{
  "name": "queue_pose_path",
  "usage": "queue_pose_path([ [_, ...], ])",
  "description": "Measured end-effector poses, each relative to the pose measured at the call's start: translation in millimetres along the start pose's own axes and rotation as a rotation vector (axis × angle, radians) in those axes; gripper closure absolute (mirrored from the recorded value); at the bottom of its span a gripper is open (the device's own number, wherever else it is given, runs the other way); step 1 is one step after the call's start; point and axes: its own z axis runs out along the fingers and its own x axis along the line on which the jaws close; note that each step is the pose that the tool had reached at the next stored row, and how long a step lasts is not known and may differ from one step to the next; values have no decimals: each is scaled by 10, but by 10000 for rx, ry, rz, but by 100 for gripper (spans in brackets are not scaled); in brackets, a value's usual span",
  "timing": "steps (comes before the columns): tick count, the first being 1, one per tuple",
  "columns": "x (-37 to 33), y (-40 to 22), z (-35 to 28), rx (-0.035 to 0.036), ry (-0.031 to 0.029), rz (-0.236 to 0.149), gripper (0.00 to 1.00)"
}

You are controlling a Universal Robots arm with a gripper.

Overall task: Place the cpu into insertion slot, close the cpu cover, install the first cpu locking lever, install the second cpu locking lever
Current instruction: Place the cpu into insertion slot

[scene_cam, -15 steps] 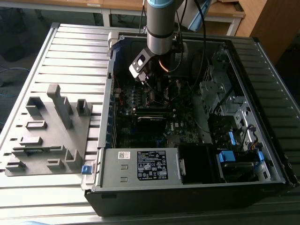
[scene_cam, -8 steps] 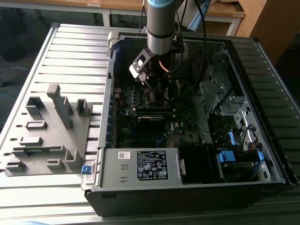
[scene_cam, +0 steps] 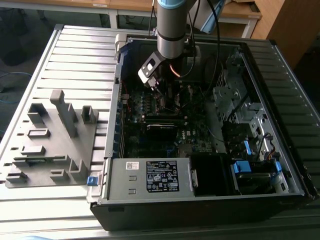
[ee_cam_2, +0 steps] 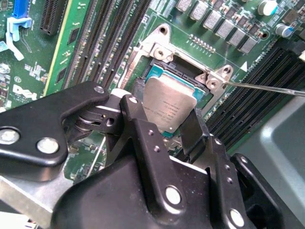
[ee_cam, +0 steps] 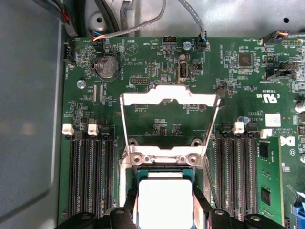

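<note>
Arm (scene_cam: 170, 30) reaches straight down into open computer case (scene_cam: 150, 205). I count one cpu (ee_cam_2: 169, 98), clamped between the gripper (ee_cam_2: 167, 112)'s two fingers (ee_cam_2: 193, 131) over the insertion slot (ee_cam_2: 166, 64). One cpu cover (ee_cam: 169, 98), flipped open.

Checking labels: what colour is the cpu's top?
Silver-grey metal; the cpu shows best in the second wrist view.

Silver square chip (ee_cam_2: 170, 107) tilted over dark, silver-rimmed socket (ee_cam_2: 177, 68); thin silver windowed cover (ee_cam: 167, 94) swung open at hinge edge.
</note>
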Motion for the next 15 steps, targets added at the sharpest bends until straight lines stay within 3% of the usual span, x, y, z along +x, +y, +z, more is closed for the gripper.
queue_pose_path([
  [15,0,1,13,-1,0,13,46],
])
